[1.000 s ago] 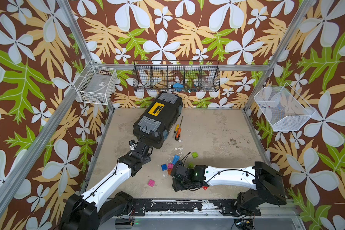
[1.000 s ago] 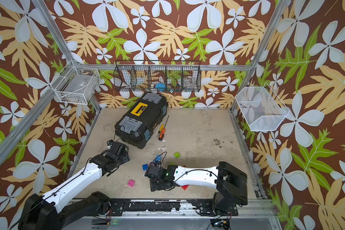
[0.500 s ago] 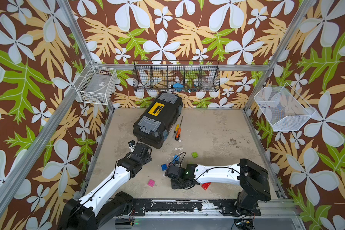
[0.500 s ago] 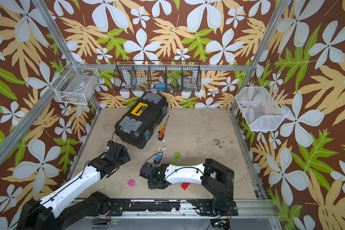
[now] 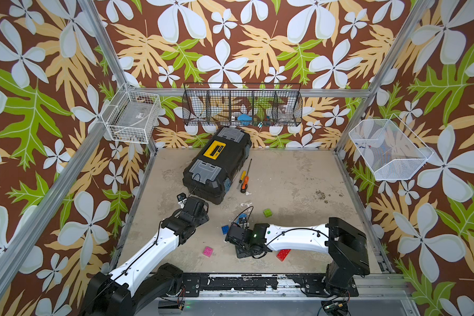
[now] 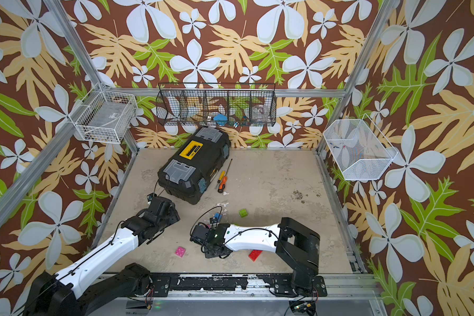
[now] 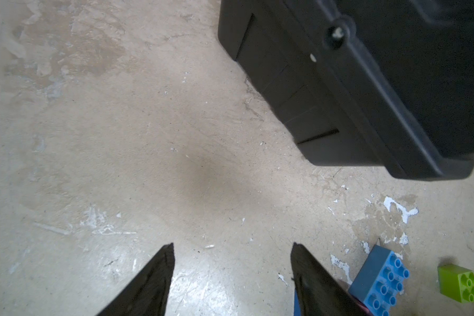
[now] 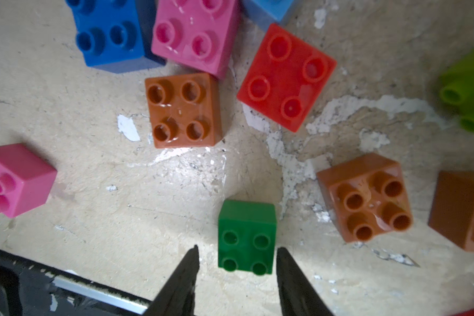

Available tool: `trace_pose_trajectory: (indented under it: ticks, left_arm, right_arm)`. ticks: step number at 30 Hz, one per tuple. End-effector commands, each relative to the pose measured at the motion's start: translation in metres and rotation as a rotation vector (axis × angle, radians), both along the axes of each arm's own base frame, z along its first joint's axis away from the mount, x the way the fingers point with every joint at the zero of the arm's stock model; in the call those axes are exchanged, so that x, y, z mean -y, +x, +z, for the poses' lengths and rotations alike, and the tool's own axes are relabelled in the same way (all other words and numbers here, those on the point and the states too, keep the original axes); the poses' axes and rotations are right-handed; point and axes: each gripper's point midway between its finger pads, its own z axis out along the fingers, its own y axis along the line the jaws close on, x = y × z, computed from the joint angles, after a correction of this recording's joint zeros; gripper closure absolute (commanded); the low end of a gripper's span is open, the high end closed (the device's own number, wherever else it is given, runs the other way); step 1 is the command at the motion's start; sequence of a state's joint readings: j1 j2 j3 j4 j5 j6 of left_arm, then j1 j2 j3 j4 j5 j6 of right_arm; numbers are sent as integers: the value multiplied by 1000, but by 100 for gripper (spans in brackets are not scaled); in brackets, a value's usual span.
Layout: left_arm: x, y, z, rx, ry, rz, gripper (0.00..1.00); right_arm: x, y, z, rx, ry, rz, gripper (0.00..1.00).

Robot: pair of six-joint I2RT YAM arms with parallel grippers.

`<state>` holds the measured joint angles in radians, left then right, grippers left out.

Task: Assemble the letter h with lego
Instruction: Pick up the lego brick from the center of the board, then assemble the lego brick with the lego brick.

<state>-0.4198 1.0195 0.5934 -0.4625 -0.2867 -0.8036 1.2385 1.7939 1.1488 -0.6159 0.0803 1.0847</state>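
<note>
Plainly, the work is at the picking stage: no letter h is built yet, and the lego (image 8: 364,197) lies loose on the floor (image 8: 137,213).

From the right wrist, the right gripper (image 8: 237,247) has its jaws partway apart, astride the near end of a green brick (image 8: 246,236). One finger is just at the brick's side and a gap shows at the other. The brick looks to rest on the floor, ungripped. Beyond it lie an orange brick (image 8: 182,109), a red brick (image 8: 286,76), and a pink brick (image 8: 195,32) touching a blue brick (image 8: 107,35). The next move, I judge, calls for centring on the green brick, closing firmly and lifting straight, so the neighbours stay put.

From the left wrist, the left gripper (image 7: 232,245) is wide and empty over bare floor beside a black toolbox (image 7: 367,82). A long light-blue brick (image 7: 381,279) and a lime brick (image 7: 460,281) lie near one finger.

In both top views the bricks cluster at the front middle of the floor, mostly under the right arm. A stray pink brick (image 5: 208,251) and a long red brick (image 5: 283,254) lie nearest the front edge. The toolbox's yellow panel (image 5: 218,147) bears a dark mark too small to read, and no other writing is legible.
</note>
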Motion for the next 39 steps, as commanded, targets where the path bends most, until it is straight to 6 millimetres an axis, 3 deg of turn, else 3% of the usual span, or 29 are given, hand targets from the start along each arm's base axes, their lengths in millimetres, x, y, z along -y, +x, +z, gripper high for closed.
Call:
trace_pose_trajectory:
  ticks: [1, 9, 17, 21, 26, 30, 32, 39]
  left_arm:
    - [0, 2, 1, 7, 1, -2, 28]
    - [0, 2, 1, 7, -2, -3, 29]
    - [1, 2, 0, 5, -1, -7, 29]
    - [2, 2, -1, 4, -2, -12, 28]
    - [7, 3, -2, 5, -20, -38, 29]
    - [13, 3, -3, 7, -33, -77, 29]
    - [19, 3, -6, 5, -51, -107, 29]
    - [30, 3, -13, -18, -80, -157, 28]
  right_arm:
    - [1, 1, -4, -4, -26, 34, 51]
    - [9, 8, -7, 41, -76, 35, 63]
    - [12, 24, 22, 62, -9, 35, 70]
    - [25, 50, 52, 106, 26, 43, 69]
    - [69, 107, 69, 176, -8, 74, 69]
    - [116, 154, 69, 230, -128, 126, 67]
    - [130, 169, 65, 232, -149, 148, 67]
    - [129, 180, 39, 139, -79, 241, 67]
